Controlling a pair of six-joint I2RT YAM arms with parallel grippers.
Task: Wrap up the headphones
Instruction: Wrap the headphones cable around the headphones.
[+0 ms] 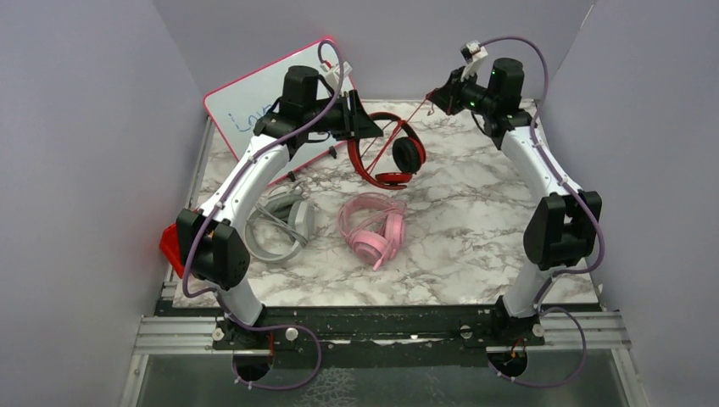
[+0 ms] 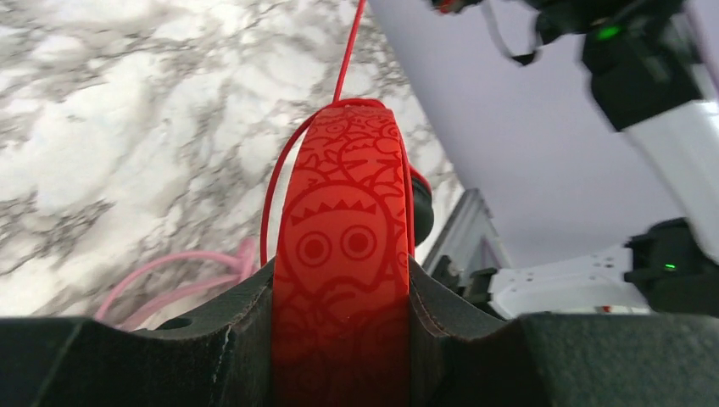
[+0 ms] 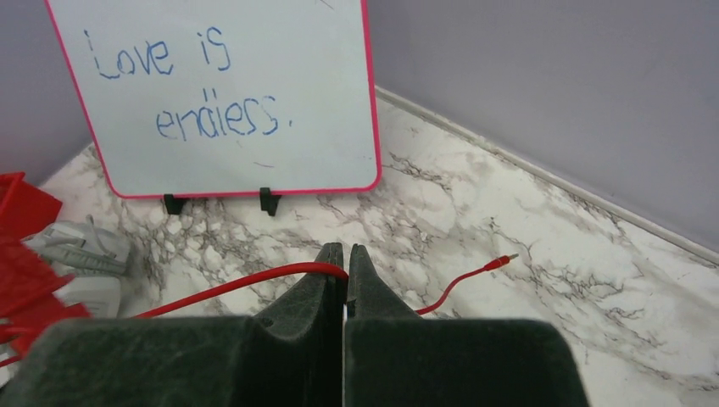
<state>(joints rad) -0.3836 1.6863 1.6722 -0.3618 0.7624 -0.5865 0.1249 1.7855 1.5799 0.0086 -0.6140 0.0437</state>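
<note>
Over on the left, the left gripper [image 2: 343, 292] clamps the band of the red headphones [image 1: 407, 155], which sits wedged between its fingers while the cups reach out ahead. We follow the red cable [image 3: 254, 279] running taut rightward to the right gripper [image 3: 345, 263], which is pinched tight on it. The plug [image 3: 506, 259] trails just beyond.

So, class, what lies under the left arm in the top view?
Grey headphones on the table, partly covered by the arm. A red thing peeks out at the elbow, mostly hidden. The whiteboard stands behind, also partly covered.
</note>
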